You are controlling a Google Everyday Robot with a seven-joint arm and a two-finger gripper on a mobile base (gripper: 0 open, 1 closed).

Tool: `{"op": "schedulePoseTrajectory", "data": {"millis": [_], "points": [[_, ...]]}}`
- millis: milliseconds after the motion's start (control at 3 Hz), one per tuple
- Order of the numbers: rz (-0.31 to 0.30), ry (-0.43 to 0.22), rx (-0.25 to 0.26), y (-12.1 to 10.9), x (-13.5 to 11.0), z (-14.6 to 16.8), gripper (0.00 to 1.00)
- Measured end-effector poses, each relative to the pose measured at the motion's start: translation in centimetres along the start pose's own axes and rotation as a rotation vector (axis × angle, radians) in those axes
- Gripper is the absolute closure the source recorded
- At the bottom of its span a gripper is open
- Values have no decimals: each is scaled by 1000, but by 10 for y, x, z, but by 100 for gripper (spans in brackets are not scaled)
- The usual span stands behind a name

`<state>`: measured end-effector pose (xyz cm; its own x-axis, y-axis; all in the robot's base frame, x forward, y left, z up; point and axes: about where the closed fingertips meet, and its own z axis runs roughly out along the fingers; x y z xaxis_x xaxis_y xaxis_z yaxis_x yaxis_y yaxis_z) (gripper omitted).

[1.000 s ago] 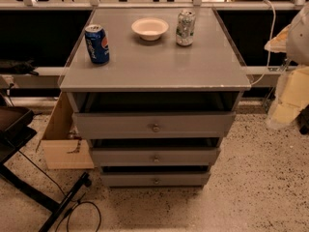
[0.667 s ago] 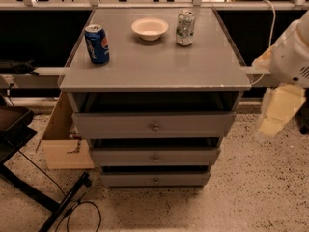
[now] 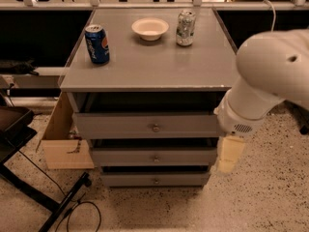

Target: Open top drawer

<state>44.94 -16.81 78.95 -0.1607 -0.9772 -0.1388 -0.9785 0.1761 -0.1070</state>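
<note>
The top drawer (image 3: 120,125) is the wide grey flat front just under the cabinet's top, with a small round metal knob (image 3: 155,127) at its centre. Its front stands a little forward of the cabinet top's edge, with a dark gap above it. Two more grey drawer fronts (image 3: 145,156) with like knobs sit below it. My white arm (image 3: 270,76) comes in from the right. My gripper (image 3: 228,154), a cream-coloured piece, hangs below the arm at the cabinet's right front corner, level with the middle drawer, right of and lower than the top knob.
On the cabinet top (image 3: 149,66) stand a blue soda can (image 3: 97,43), a white bowl (image 3: 150,28) and a silver-green can (image 3: 185,28). A cardboard box (image 3: 63,144) leans at the cabinet's left. Black stand legs and a cable (image 3: 63,202) lie on the speckled floor at lower left.
My arm has swung left from the right edge of the view, and the gripper now hangs at the cabinet's right front corner. The drawers and the items on top have not moved.
</note>
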Motion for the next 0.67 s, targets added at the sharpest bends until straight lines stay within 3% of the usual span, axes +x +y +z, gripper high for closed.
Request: {"op": "schedulePoseTrajectory", "data": {"millis": [333,667], "points": [[-31,46,-38,-11,-1,66,0],[-38,69,-52,-30,1,113,0]]}}
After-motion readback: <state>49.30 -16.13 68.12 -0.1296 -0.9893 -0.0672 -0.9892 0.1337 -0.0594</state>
